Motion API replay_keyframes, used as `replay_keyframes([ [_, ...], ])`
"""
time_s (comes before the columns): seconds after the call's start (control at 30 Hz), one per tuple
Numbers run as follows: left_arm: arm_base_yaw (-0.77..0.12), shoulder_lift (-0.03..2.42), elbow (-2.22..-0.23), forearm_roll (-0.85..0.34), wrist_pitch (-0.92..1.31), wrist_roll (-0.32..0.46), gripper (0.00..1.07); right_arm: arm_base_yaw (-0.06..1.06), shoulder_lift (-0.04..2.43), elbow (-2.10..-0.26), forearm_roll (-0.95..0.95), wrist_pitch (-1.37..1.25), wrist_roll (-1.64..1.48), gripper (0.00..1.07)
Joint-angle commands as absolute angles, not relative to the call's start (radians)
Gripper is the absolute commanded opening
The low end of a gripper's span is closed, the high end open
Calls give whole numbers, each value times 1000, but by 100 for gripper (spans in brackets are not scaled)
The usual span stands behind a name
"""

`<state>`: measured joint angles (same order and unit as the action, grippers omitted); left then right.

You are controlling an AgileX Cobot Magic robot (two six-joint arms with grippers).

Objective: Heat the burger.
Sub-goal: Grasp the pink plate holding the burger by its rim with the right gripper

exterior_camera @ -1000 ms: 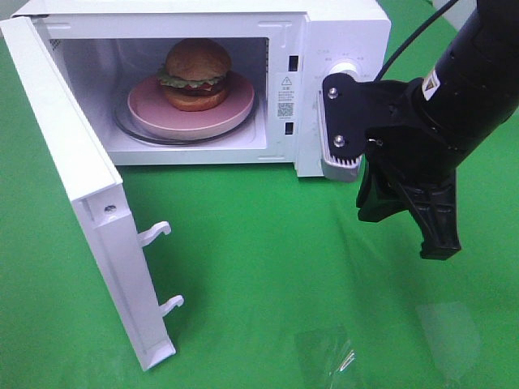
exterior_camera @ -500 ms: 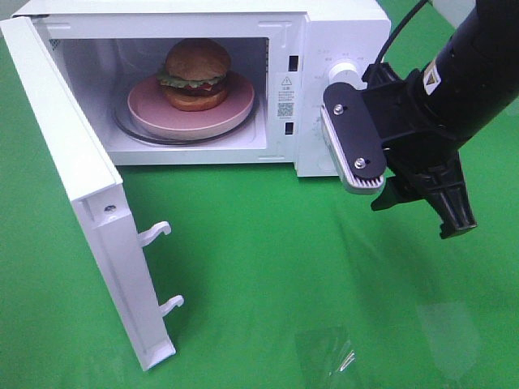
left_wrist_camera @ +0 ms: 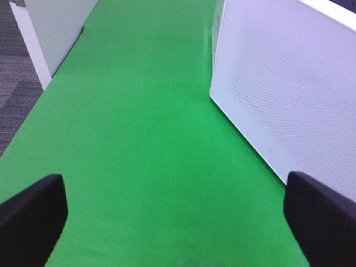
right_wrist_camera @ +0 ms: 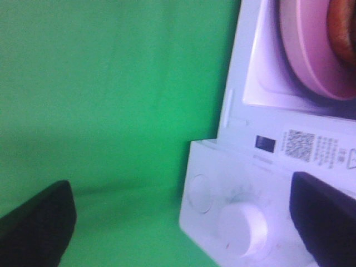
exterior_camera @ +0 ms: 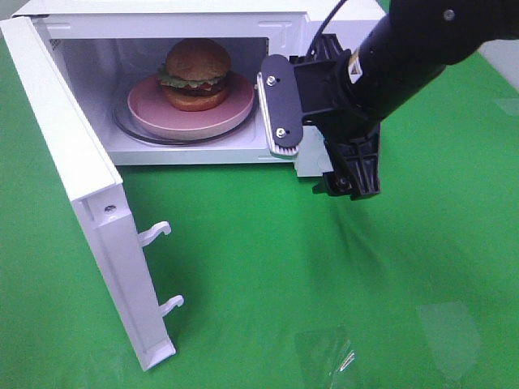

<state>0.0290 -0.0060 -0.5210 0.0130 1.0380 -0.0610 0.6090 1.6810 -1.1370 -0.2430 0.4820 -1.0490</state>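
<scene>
Burger (exterior_camera: 196, 74), glossy brown-bunned on its round pink plate (exterior_camera: 146, 109), sits inside the white microwave (exterior_camera: 340, 20), left of the right gripper (exterior_camera: 312, 150), whose fingers spread wide and empty.

Right gripper (exterior_camera: 316, 150) jaws spread wide, nothing between them, arm reaching in from upper right. Left gripper (left_wrist_camera: 178, 214) jaws also wide apart, nothing between them.

Hidden and cut off
The right arm (exterior_camera: 381, 73) covers the microwave's (exterior_camera: 49, 97) control panel; the burger (right_wrist_camera: 342, 25) is blurred and cropped at the wrist.
</scene>
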Motion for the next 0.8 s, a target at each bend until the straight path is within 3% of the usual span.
replay_keyframes([
  [0.03, 29, -14, -520, 13, 1027, -66, 100, 621, 1718, -1186, -268, 455, -1038, 98],
  [0.8, 29, -14, -520, 12, 1027, -66, 100, 653, 2058, -1519, -300, 332, -1008, 95],
])
